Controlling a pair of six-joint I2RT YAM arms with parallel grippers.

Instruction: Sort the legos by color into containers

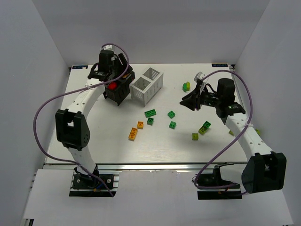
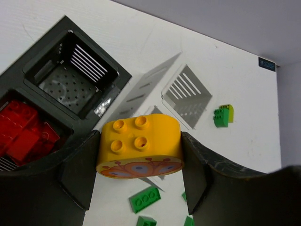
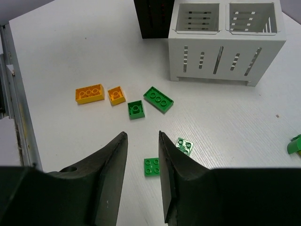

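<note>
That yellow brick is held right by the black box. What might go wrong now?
The yellow brick hangs by the black rack's edge, not squarely over a compartment; dropped now, it might clip the rim and bounce out, or land among the red bricks instead of the empty compartment.

Bright, even light; soft shadows beside the white rack (image 2: pixel 188 94), glare on the table (image 1: pixel 117 151) at its near edge.

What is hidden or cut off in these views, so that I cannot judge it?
Left wrist view: red legos, cut by the left edge and covered by a finger of the left hand; count unknown.
Right wrist view: black container, cut by the top edge.
Right wrist view: green lego, cut by the right edge.
</note>
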